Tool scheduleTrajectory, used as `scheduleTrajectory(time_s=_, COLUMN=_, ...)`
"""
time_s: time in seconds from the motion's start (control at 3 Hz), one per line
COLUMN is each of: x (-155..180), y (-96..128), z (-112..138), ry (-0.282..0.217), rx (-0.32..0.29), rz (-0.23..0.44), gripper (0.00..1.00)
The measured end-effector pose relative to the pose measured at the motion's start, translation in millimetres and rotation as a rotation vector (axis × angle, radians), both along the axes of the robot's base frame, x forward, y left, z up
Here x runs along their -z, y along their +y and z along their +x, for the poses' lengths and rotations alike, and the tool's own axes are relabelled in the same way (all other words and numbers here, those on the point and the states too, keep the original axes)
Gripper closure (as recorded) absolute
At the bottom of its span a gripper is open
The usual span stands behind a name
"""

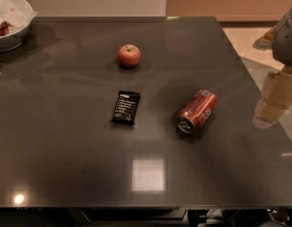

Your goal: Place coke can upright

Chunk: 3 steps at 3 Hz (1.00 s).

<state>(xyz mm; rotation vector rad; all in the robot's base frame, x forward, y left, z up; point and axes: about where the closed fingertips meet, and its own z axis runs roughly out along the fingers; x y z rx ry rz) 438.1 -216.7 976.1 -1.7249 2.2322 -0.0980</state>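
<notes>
The coke can (197,111) is red with white lettering and lies on its side on the dark table (65,150), right of centre. Its silver top points toward the front left. My gripper (273,100) shows as tan parts below a grey arm section (286,34) at the right edge of the view. It hangs over the table's right edge, well to the right of the can, and touches nothing.
A red apple (129,56) sits at the back centre. A flat black snack bar wrapper (125,107) lies left of the can. A white bowl (11,25) with red bits stands at the back left corner. The table's right edge runs beneath the gripper.
</notes>
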Motion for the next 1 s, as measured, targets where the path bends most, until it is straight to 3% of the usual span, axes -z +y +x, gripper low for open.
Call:
scheduleTrajectory(time_s=0.33, x=0.0, y=0.0, z=0.0, ry=0.000, rx=0.000, rz=0.000, gripper=0.00)
scheduleTrajectory(time_s=0.67, x=-2.1, y=3.7, z=5.3, ry=-0.009, rx=-0.047, rz=-0.001, gripper=0.00)
scheduleTrajectory(time_s=1.0, x=6.1, y=19.1, z=17.5, ry=-0.018, rx=-0.168, rz=-0.001, gripper=0.00)
